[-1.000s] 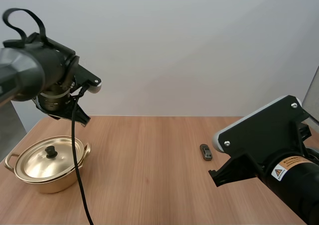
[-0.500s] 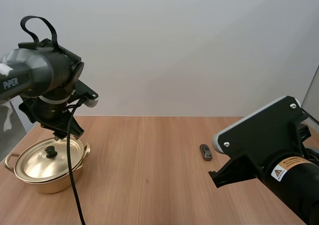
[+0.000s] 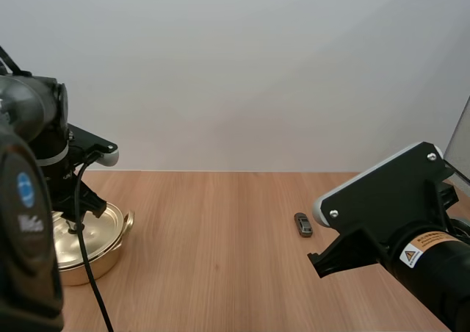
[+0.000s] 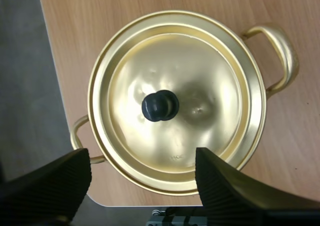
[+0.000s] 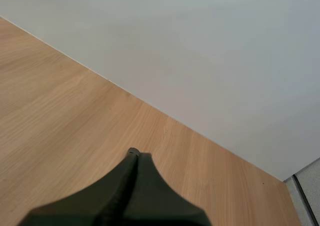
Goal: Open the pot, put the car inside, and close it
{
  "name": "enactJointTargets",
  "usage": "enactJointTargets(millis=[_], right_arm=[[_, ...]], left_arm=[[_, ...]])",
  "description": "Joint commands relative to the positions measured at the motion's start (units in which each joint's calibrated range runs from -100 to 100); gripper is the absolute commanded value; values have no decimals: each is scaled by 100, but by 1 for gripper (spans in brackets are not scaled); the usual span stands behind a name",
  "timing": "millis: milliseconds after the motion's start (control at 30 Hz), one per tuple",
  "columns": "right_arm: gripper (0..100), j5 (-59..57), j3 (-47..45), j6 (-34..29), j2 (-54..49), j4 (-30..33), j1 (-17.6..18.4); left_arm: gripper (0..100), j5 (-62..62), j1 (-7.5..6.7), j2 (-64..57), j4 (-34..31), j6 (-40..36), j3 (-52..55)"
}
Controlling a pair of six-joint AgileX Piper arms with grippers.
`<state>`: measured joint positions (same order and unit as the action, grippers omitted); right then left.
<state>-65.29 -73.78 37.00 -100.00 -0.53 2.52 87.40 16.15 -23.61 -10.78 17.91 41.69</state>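
With my left jaws spread above the lid [image 4: 205,81] of the pot [image 4: 284,48], dropping off-centre could glance off the knob [image 4: 160,106] and skid the lid askew; my right jaws are pressed together, and the car [image 3: 303,224] lies on the tabletop [image 3: 213,244] at the pot's 3 o'clock, well apart.

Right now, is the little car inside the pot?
No, the car lies on the table, and the lid sits on the pot.
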Motion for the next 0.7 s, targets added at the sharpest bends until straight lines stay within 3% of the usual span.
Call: enactJointTargets(millis=[0, 200, 367, 667], right_arm=[[0, -2, -2, -3, 3, -2, 5], [0, -2, -2, -3, 3, -2, 5], [0, -2, -2, -3, 3, -2, 5], [0, -2, -2, -3, 3, -2, 5]], left_arm=[[97, 15, 258, 260, 1044, 786, -7], [97, -24, 485, 656, 1546, 1207, -7], [94, -716, 488, 656, 2002, 1349, -7], [92, -1478, 488, 656, 1974, 1407, -7]])
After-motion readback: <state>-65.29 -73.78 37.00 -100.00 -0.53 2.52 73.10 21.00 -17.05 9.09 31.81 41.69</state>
